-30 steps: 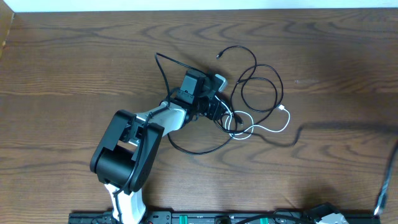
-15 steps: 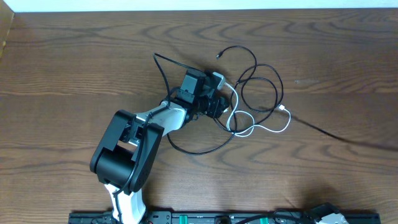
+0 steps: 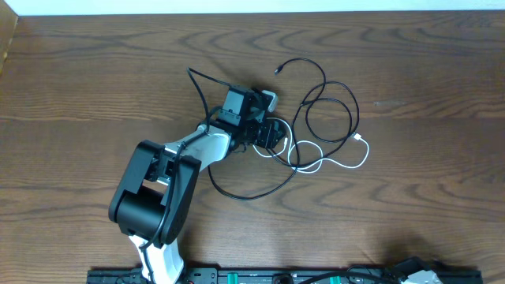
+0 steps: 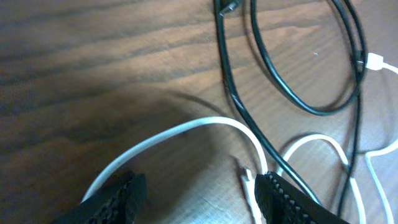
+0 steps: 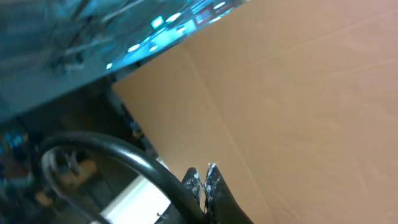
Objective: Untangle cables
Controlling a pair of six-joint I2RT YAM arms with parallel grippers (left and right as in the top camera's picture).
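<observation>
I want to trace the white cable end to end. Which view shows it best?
Overhead: almost the whole white cable shows, looping among the black cables. The left wrist view shows only a few close-up stretches; the right wrist view shows none.

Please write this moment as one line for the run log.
task: untangle cables | left gripper: open, low over white cable | black cables: looped, crossing white cable | status: tangled

Soft, even light is falling on the table from above, leaving only thin shadows. Up close, a broad dark shadow is covering it left of the cables (the fingers are blurring at the bottom edge). The right wrist picture is smearing into teal glare.
</observation>
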